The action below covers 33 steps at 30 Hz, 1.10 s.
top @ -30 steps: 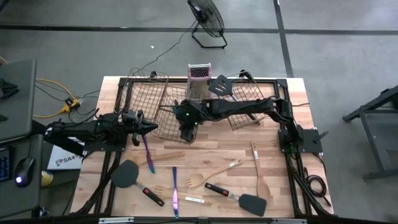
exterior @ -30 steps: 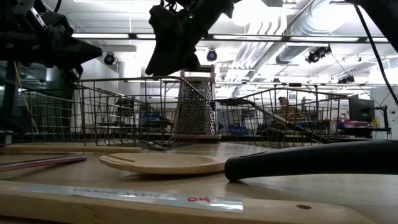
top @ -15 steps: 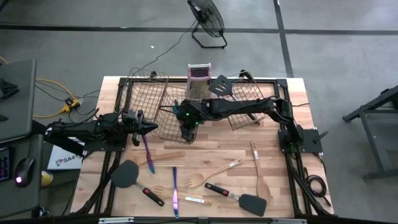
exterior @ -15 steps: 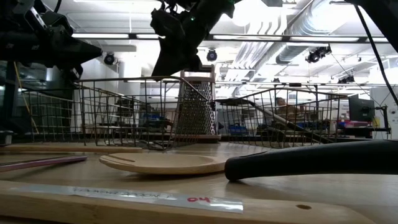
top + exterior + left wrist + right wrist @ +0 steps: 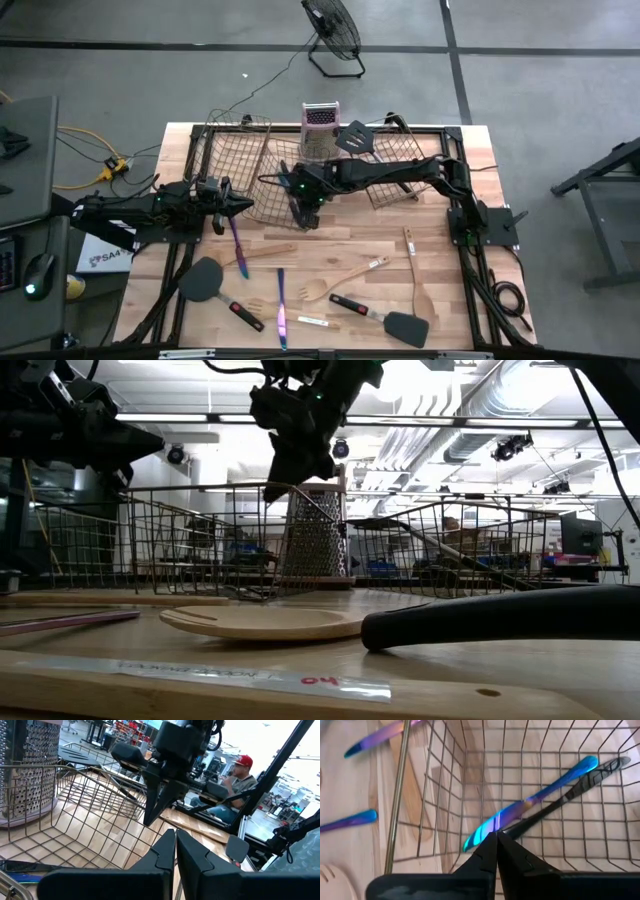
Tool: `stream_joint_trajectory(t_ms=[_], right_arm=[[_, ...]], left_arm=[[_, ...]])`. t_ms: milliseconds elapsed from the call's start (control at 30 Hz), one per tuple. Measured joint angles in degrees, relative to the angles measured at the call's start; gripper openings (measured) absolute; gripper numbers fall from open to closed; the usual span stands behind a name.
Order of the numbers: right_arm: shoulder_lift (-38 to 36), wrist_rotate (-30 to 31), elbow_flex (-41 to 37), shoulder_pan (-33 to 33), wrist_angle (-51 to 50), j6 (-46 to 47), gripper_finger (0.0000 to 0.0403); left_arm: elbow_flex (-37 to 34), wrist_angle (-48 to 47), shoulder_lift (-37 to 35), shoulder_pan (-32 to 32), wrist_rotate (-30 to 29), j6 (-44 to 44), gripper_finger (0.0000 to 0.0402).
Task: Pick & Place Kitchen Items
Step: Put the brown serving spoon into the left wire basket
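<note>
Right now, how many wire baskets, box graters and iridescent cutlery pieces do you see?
wire baskets: 3
box grater: 1
iridescent cutlery: 3, two on the table, one in the middle basket
Total: 7

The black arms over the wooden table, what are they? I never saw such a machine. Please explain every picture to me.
They are two robot arms that sort kitchen tools. One picture looks down from above, one looks level along the table top, and each of the other two comes from a camera on an arm's wrist.

On the table lie wooden utensils, black spatulas and shiny purple cutlery. At the back stand wire baskets and a metal grater.

The right arm reaches over the middle basket with its jaws shut. They appear to hold nothing. Its wrist camera shows a purple knife and a dark utensil lying in the basket below.

The left arm waits at the table's left side, jaws shut, nothing visibly between them.
</note>
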Motion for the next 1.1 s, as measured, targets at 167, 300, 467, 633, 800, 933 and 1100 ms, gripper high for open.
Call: stream_joint_trajectory(t_ms=[167, 300, 467, 633, 800, 933, 1100], right_arm=[[0.0, 0.15, 0.0, 0.11, -2.49, -0.38, 0.0002], [0.02, 0.23, 0.0, 0.09, -4.37, -2.0, 0.0002], [0.02, 0.24, 0.0, 0.09, -6.84, -2.95, 0.0002], [0.02, 1.15, 0.0, -0.02, -8.44, -3.33, 0.0002], [0.02, 2.18, 0.01, -0.33, -10.38, -3.39, 0.0002], [0.02, 2.37, 0.02, -0.51, -11.78, -3.39, 0.0002], [0.02, 3.24, 0.02, -1.01, -12.85, -3.27, 0.0002]], left_arm=[[0.01, 0.0, 0.0, -0.02, 0.0, 0.02, 0.0015], [0.02, 0.0, 0.0, -0.02, 0.0, 0.02, 0.0015], [0.02, 0.0, 0.0, 0.0, 0.0, 0.02, 0.0015], [0.02, -0.06, 0.02, 0.0, 0.0, -0.13, 0.0015], [0.01, -0.05, 0.02, -0.02, 0.0, -0.12, 0.0015], [0.0, -0.04, 0.02, -0.02, 0.0, -0.11, 0.0015], [0.01, -0.04, 0.02, -0.01, 0.0, -0.09, 0.0015]])
